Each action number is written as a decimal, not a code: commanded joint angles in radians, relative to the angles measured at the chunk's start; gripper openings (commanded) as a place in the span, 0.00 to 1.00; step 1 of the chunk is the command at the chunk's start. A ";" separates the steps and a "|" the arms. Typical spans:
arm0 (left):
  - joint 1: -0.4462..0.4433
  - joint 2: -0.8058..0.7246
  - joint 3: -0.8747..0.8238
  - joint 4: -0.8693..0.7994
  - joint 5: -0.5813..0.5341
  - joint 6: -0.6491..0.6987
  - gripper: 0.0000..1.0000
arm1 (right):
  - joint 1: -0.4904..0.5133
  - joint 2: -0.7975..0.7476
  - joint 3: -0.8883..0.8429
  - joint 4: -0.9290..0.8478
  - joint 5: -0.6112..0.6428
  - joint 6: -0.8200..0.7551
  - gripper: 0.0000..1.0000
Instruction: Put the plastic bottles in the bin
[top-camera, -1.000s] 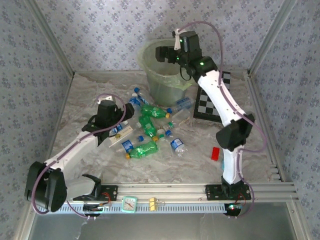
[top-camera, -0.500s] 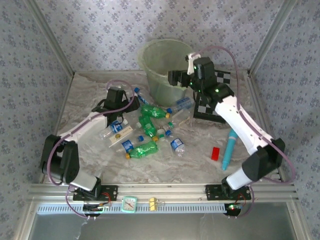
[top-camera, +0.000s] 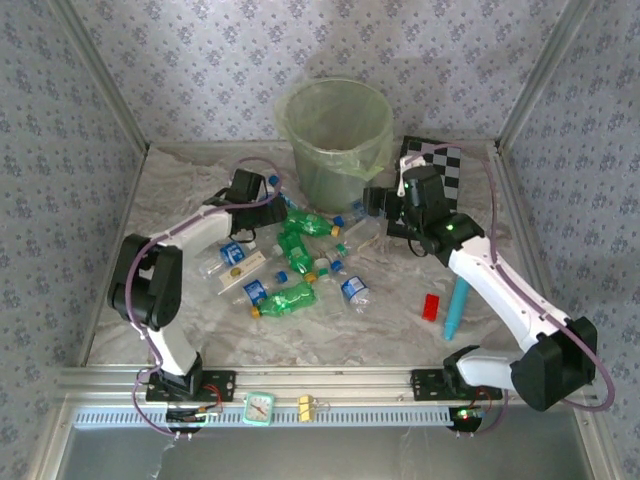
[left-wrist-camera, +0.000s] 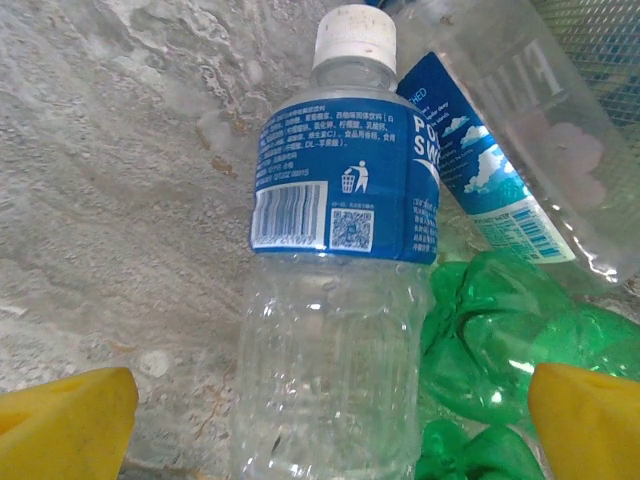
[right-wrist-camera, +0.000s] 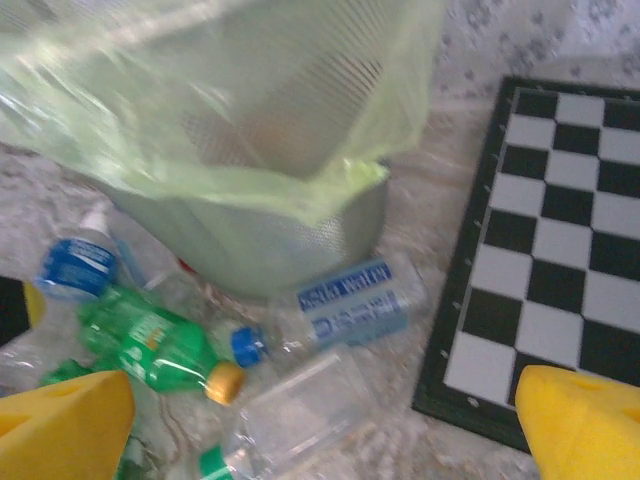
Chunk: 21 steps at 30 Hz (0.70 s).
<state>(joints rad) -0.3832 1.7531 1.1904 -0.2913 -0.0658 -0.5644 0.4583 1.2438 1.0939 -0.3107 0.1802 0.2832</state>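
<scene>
While both end effectors stand wide open and hold nothing, we judge the left end effector (left-wrist-camera: 325, 420) the better placed. A clear bottle (left-wrist-camera: 335, 300) lies on the table (left-wrist-camera: 120, 200) directly under it, between the yellow fingertips (left-wrist-camera: 60, 425). Its long axis runs away from the wrist, white cap (left-wrist-camera: 354, 30) at the far end. The jaws straddle its body crosswise, so a straight descent should do. The right end effector (right-wrist-camera: 320, 425) hovers near the bin (right-wrist-camera: 280, 240); a blue-capped bottle (right-wrist-camera: 345, 305) lies ahead at the bin's foot, slanted across the jaws. Other bottles (top-camera: 300, 255) lie heaped between the arms.
</scene>
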 joint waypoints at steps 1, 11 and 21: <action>0.003 0.056 0.069 -0.076 0.021 0.029 1.00 | -0.009 -0.039 -0.028 0.009 0.043 0.028 1.00; 0.003 0.132 0.117 -0.110 -0.042 0.048 0.99 | -0.013 -0.026 -0.061 0.049 0.022 0.043 1.00; 0.003 0.197 0.147 -0.144 -0.051 0.065 0.98 | -0.017 -0.014 -0.069 0.046 0.011 0.057 1.00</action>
<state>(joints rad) -0.3813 1.9259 1.3178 -0.3985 -0.1013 -0.5190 0.4492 1.2304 1.0336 -0.2745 0.1947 0.3252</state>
